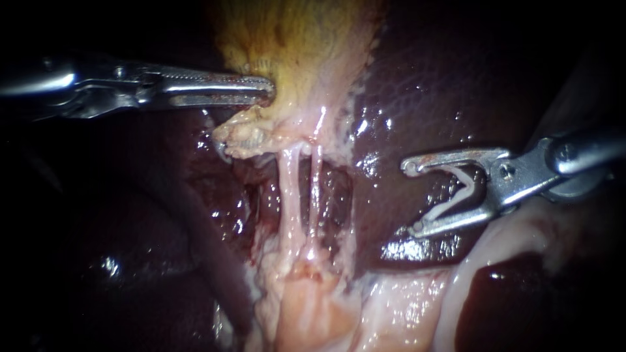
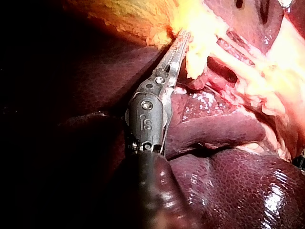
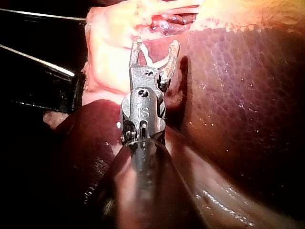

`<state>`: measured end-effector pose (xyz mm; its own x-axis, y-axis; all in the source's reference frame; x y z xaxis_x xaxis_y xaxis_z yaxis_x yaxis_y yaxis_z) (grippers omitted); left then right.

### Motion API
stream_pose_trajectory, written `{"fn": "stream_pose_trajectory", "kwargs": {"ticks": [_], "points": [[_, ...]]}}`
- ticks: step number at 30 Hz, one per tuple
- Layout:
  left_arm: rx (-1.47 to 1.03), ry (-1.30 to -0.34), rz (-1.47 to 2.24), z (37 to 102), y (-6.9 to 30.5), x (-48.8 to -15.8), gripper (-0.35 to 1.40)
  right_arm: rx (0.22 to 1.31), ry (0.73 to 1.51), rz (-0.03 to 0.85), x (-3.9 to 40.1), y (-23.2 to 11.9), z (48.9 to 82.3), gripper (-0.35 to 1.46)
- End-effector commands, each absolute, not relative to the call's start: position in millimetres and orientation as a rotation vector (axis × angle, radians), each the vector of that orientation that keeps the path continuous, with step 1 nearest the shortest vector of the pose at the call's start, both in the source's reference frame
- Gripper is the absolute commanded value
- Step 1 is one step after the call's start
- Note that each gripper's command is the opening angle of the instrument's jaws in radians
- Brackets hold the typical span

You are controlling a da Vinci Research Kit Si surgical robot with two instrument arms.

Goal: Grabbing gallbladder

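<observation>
The yellowish gallbladder (image 1: 300,45) lies at the top centre, against the dark liver (image 1: 443,78). My left instrument (image 1: 267,88) reaches in level from the left, its long jaws shut on the gallbladder's lower left edge. The left wrist view shows the same jaws (image 2: 183,37) ending in the yellow tissue (image 2: 143,19). Two thin pale tubes (image 1: 290,195) (image 1: 315,195) run down from the gallbladder's neck. My right instrument (image 1: 409,197) hovers over the liver to their right, wide jaws holding a white V-shaped clip (image 1: 456,195). That clip (image 3: 155,61) also shows in the right wrist view.
Pale fatty tissue (image 1: 313,306) spreads below the tubes, and a whitish band (image 1: 482,261) curves under my right instrument. Wet liver surface (image 1: 215,215) lies left of the tubes. A dark rod (image 3: 38,76) lies beside my right instrument in its wrist view.
</observation>
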<state>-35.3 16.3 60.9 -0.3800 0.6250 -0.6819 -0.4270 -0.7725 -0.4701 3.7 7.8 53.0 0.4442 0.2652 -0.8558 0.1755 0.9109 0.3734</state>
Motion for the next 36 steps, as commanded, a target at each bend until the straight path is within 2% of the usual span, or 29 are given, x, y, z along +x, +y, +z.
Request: {"fn": "stream_pose_trajectory", "kwargs": {"ticks": [1,3,5,9,20,36], "points": [[-1.198,-0.283,2.165,60.8,16.2,-35.3,-0.35,0.445,1.120,0.058,3.7,7.8,53.0,0.47],[-1.194,-0.284,2.167,60.4,16.0,-35.1,-0.35,0.445,1.120,0.058,3.7,7.8,53.0,0.47],[-1.207,-0.277,2.156,59.9,15.7,-34.9,0.02,0.446,1.120,0.057,3.6,7.8,53.0,0.47],[-1.232,-0.268,2.128,58.6,15.2,-34.2,0.29,0.446,1.120,0.057,3.6,7.8,53.1,0.47],[-1.259,-0.272,2.106,55.8,14.3,-32.4,0.42,0.446,1.120,0.058,3.6,7.8,53.1,0.47],[-1.291,-0.299,2.110,56.8,13.0,-33.4,0.46,0.446,1.120,0.057,3.6,7.8,53.1,0.47]]}}
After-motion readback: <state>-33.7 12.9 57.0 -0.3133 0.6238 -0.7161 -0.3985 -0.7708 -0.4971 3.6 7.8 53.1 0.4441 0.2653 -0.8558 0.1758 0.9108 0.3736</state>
